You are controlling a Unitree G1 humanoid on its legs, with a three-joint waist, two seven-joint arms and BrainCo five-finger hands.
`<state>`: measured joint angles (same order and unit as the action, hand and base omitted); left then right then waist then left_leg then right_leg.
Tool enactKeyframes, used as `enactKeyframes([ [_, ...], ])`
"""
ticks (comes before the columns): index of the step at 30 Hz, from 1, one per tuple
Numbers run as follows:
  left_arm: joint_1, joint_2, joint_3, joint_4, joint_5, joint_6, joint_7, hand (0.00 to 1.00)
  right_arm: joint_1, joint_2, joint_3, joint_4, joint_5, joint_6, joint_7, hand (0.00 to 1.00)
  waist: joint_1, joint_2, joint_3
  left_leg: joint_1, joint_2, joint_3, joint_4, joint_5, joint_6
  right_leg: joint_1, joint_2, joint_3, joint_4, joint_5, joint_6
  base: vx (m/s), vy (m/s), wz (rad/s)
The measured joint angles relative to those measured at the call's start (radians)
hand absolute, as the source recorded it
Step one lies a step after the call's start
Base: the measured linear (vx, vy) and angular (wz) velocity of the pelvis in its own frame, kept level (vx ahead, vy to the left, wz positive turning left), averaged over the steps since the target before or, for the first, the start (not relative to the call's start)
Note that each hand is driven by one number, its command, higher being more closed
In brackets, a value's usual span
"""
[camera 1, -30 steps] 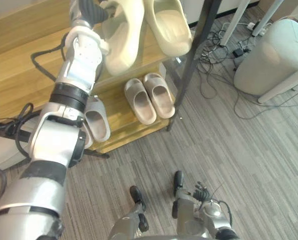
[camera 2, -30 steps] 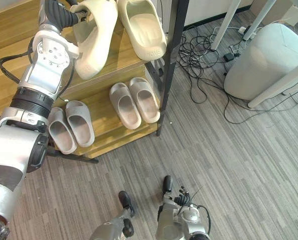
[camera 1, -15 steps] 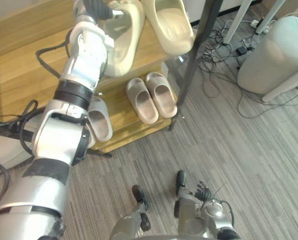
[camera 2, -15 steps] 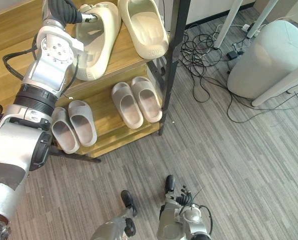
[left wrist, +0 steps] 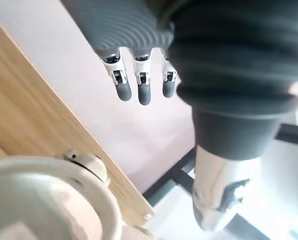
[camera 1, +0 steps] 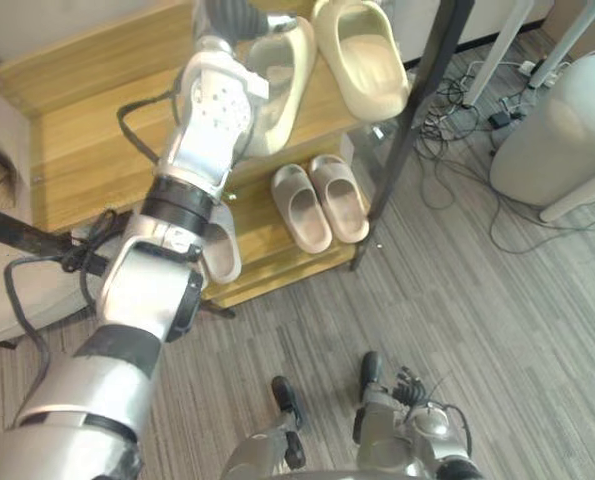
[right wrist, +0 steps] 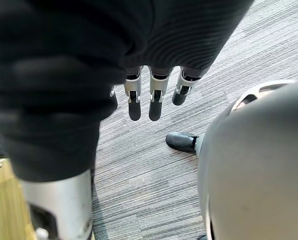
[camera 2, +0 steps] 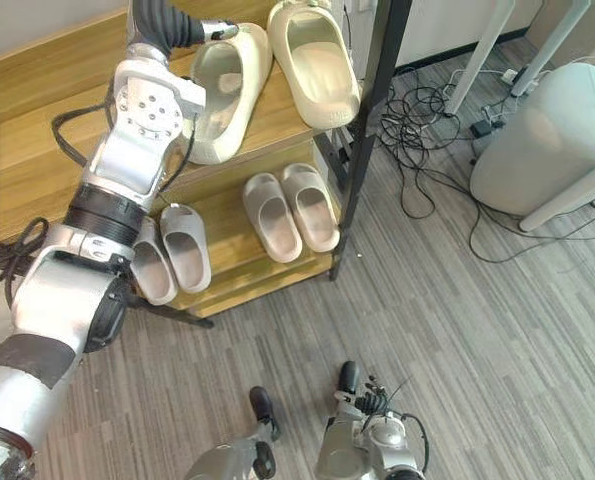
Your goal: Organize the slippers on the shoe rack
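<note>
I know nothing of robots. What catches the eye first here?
A silver arm stretches up to the wooden shoe rack, its open left hand by the big cream slippers on the top shelf. On the lower shelf lie a grey pair and, partly behind the arm, a second grey pair. Cables tangle on the floor to the right.

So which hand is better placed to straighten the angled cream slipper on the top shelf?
Left. The left hand is up at the top shelf, open, right by the far end of the angled cream slipper. The right hand hangs open, low over the carpet, far from the rack.
</note>
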<state>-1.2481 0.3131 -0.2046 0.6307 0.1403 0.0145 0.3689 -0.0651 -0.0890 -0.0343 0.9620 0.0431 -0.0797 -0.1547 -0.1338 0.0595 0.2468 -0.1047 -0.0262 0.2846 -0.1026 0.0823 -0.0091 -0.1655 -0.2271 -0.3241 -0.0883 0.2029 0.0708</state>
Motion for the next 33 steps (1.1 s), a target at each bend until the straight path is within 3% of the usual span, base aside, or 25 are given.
enactKeyframes([
  [5,0.087,-0.027,0.000,-0.067,-0.030,-0.009,0.000,0.00,0.000,-0.012,0.007,0.002,-0.001,0.012,0.000,0.00,0.014,0.019,-0.009,0.002,0.000,-0.025,0.000,0.000,0.000,0.017,-0.002,-0.026,0.000,-0.010,0.000,0.01,0.049,0.15],
  [15,0.206,-0.032,0.034,-0.090,-0.088,-0.020,0.000,0.00,0.006,-0.020,0.011,0.011,-0.003,0.015,0.000,0.00,0.032,0.034,-0.022,0.019,0.000,-0.048,0.000,0.003,0.003,0.047,-0.002,-0.050,0.000,-0.009,0.008,0.01,0.043,0.07],
  [33,0.390,-0.077,0.052,-0.103,-0.105,-0.020,-0.003,0.00,0.028,-0.025,0.012,0.005,-0.005,0.031,0.000,0.00,0.057,0.032,-0.032,0.039,0.005,-0.058,0.000,0.002,0.002,0.074,0.007,-0.067,0.000,-0.023,-0.004,0.01,0.037,0.01],
])
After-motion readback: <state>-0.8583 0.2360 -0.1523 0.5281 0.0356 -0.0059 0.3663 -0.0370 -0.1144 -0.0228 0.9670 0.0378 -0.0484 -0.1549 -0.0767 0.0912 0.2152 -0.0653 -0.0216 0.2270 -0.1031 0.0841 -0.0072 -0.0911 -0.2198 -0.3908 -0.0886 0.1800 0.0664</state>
